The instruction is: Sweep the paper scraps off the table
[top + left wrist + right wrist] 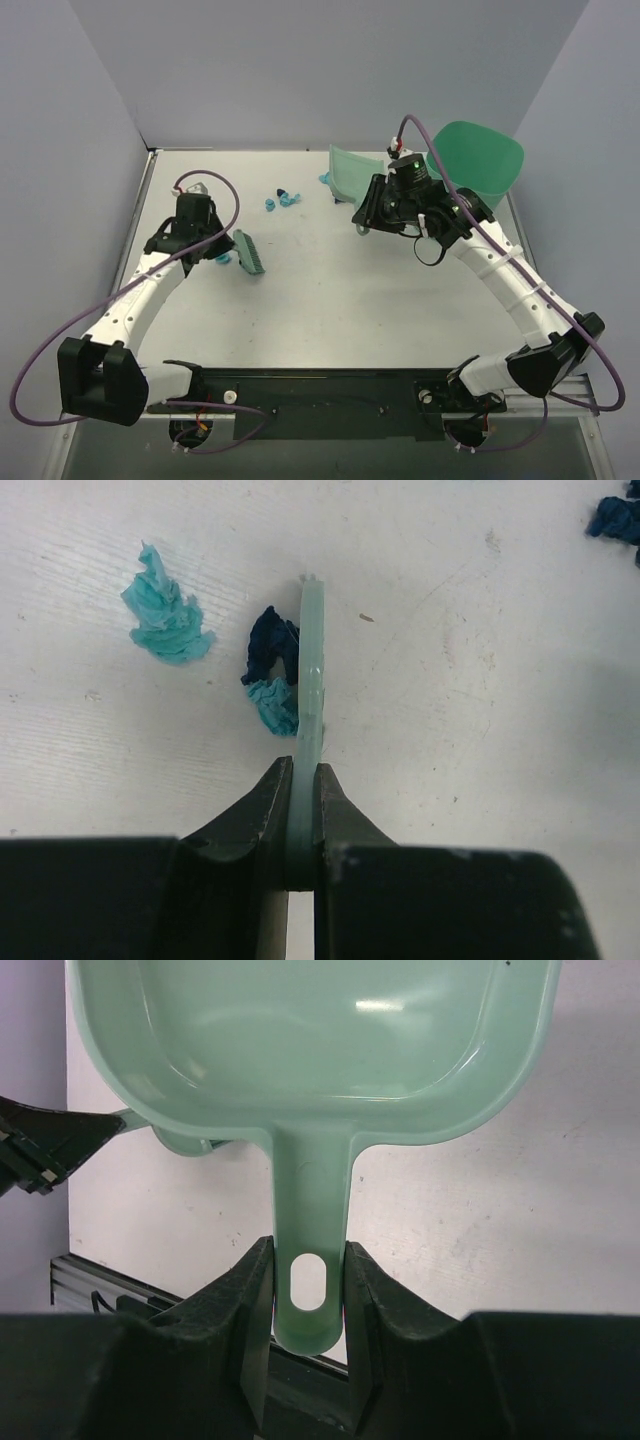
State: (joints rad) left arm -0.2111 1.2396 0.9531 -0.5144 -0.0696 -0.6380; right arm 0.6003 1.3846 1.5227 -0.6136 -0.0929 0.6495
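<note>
I find the desk [330, 310] evenly lit from above, bright and diffuse; shadows on it are faint and soft. One white glare patch sits in the dustpan [310, 1050] bowl. The top view is sharp; the left claw [303, 770] and right claw [307, 1250] look slightly soft up close.

The white tabletop [330, 300], edged by a thin metal rim, carries the paper scraps [281, 199] in three small groups. A few teal and navy bits lie at the far middle, one teal bit [325, 178] just right of them, and more on the left. Seen close on the left, a teal scrap [165, 610] lies alone, a navy-and-teal pair [272, 675] touch beside it, and another navy bit [615, 520] lies well apart.
</note>
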